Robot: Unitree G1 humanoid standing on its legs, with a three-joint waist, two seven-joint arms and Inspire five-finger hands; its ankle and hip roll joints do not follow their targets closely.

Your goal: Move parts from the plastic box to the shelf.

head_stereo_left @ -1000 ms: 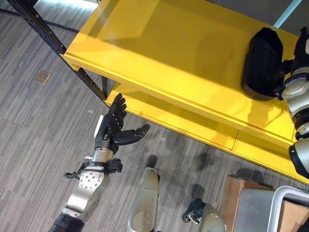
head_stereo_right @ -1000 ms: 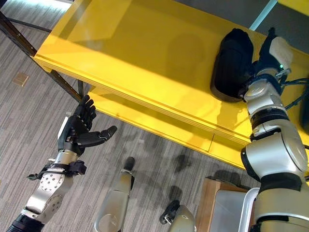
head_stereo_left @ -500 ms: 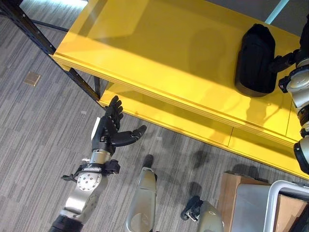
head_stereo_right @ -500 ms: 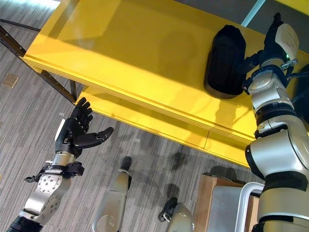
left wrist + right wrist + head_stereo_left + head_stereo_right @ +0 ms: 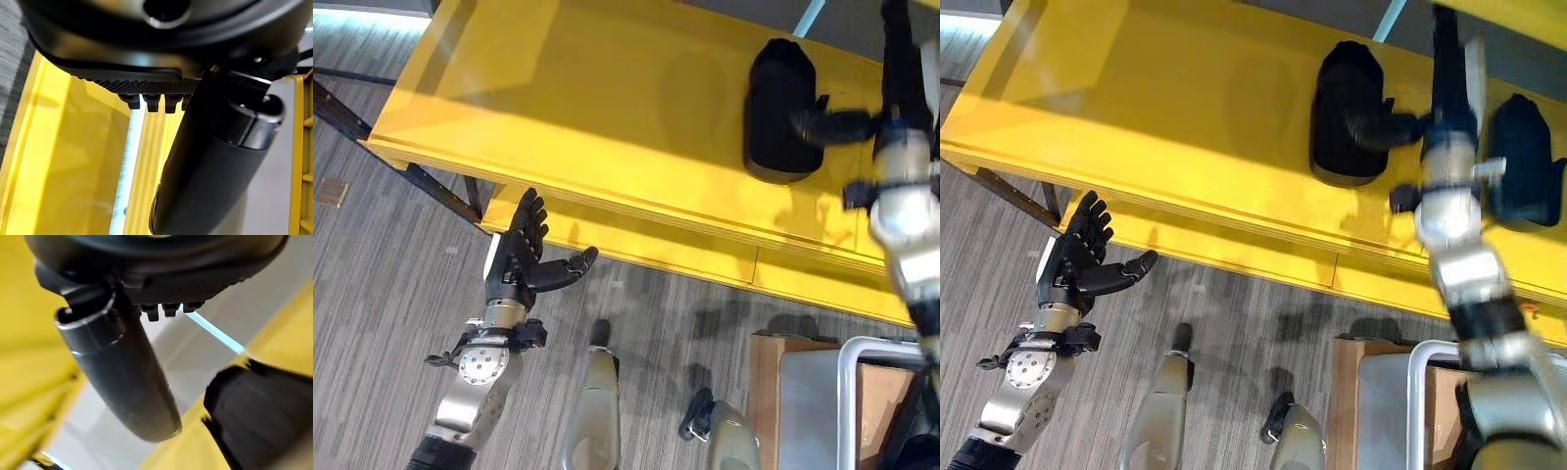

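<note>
2 black parts lie on a middle board of the yellow shelf (image 5: 1185, 108); 1 part (image 5: 1344, 113) shows whole, the other part (image 5: 1523, 162) sits further to the robot's right, almost wholly in view to the right of the right arm; the 2 are apart, with the arm between them in the right eye view; the whole part is an elongated dark lump, its long axis running from the shelf's front edge towards the back, its broader end nearer the front edge; which way the second part points I cannot tell; 1 lower yellow board shows under the middle one; at the lower right 1 plastic box (image 5: 822, 406) with a pale rim stands on the floor just beside 1 brown cardboard box (image 5: 766, 392)

The right hand (image 5: 1449, 59) is raised above the shelf, fingers straight and pointing up and away from the robot, thumb (image 5: 1381, 125) stuck out sideways so its tip is at the whole part's right side; whether it touches I cannot tell; the hand holds nothing, and its wrist view shows the thumb clear, with a black part beside it; the left hand (image 5: 514, 259) hangs over the grey carpet floor (image 5: 372, 294) just below the shelf's front edge, fingers spread and straight, thumb out to the side, empty
</note>
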